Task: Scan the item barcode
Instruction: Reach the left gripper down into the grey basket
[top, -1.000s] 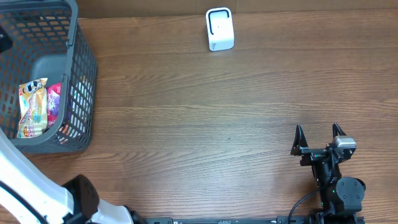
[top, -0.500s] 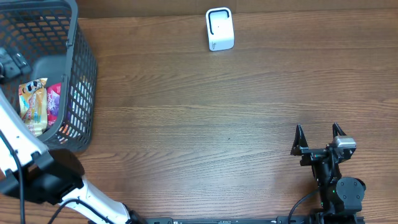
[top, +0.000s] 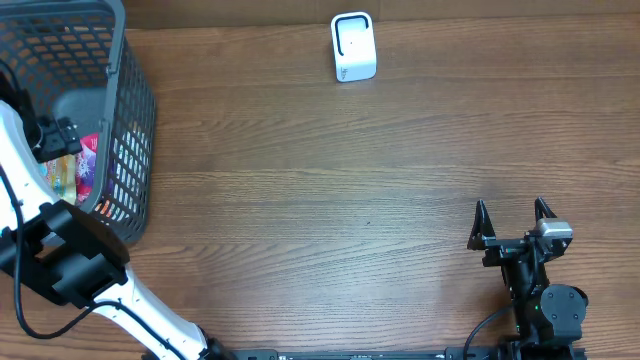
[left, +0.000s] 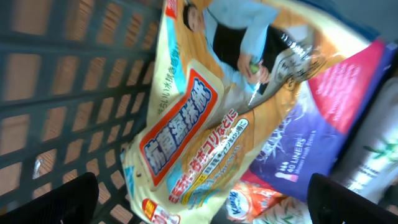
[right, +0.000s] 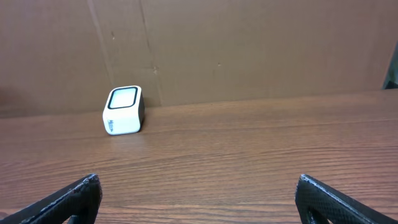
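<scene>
basket (top: 135, 110): grey mesh, table (top: 330, 190) far-left | cardboard wall (right: 249, 43): behind table

Yellow snack packet (left: 193, 124) lies in grey basket (top: 135, 110); white scanner (top: 353, 46) stands upright.

The table (top: 350, 170) is mid-brown wood with fine darker grain running left to right. The far cardboard wall (right: 249, 50) is a flat, duller brown. The scanner (top: 352, 47) is white with a black-framed face. At the far left, the basket (top: 130, 110) is dark grey, its walls a square-grid mesh. Inside it, the snack packet (left: 199, 124) is yellow-orange with a light-blue top and a red-edged blue panel of white lettering. The purple packet (left: 311, 143) beside it has white print and a magenta corner. An orange packet (left: 261, 202) shows below. The left arm (top: 15, 160) is white with black joints; the right gripper (top: 511, 206) is black.
</scene>
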